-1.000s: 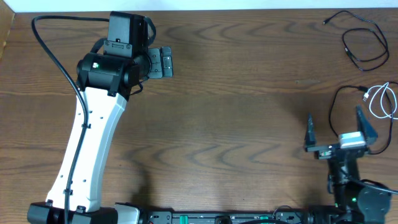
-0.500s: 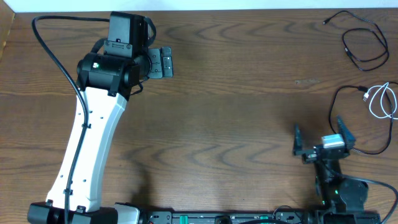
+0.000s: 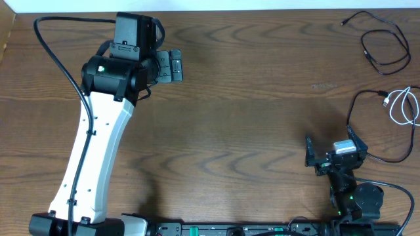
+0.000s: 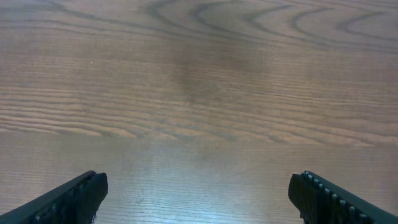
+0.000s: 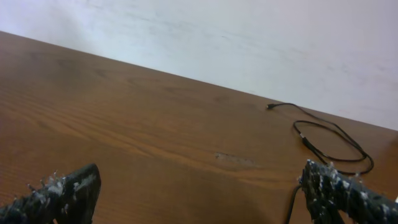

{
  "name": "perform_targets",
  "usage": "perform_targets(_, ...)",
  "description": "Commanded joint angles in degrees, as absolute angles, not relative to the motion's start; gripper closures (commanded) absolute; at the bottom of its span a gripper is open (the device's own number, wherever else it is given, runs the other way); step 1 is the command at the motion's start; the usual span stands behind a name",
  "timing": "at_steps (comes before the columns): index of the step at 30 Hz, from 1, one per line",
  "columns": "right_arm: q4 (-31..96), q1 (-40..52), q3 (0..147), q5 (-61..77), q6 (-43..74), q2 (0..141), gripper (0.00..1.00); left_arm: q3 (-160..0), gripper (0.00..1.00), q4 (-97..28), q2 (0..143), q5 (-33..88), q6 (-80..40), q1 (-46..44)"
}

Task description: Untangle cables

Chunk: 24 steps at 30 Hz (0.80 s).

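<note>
Your right hand (image 3: 329,143) hovers well above the worktop near its front edge. Its fingers are spread wide with nothing between them, and its wrist view shows both tips apart over bare wood.

The cables all lie on the side of the right hand that faces away from your left arm. One black cable (image 3: 359,108) rises in an arc just beside the right hand and curls back round behind it. Its plug end lies close to the white cable (image 3: 403,105), a small loop at the worktop's side edge, though you cannot tell whether the two touch. The second black cable (image 3: 384,49) lies in a loose loop well beyond the right hand, by the far corner.

Your left hand (image 3: 176,65) hangs far across from the right hand, fingers apart and empty above plain wood.
</note>
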<state>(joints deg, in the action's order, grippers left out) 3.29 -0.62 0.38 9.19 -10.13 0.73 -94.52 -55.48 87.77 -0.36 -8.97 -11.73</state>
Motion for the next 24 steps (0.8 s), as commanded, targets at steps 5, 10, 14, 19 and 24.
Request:
perform_targets(5,3.5,0.1,0.3,9.6,-9.3,0.3,0.01,-94.2,0.02,-55.5,88.0,-1.1,-8.6,-11.7)
perform_targets(10,3.5,0.1,0.3,9.6,-9.3,0.3,0.01,-94.2,0.02,-55.6,88.0,-1.8,-7.9,-11.7)
perform_targets(14,3.5,0.1,0.3,9.6,-9.3,0.3,0.01,-94.2,0.02,-56.9,88.0,-5.6,-6.9,-11.7)
perform_targets(19,3.5,0.1,0.3,9.6,-9.3,0.3,0.01,-94.2,0.02,-57.0,88.0,-5.6,-6.9,-11.7)
perform_targets(24,3.5,0.1,0.3,9.6,-9.3,0.3,0.01,-94.2,0.02,-56.9,87.4,-6.1,-6.8,-11.6)
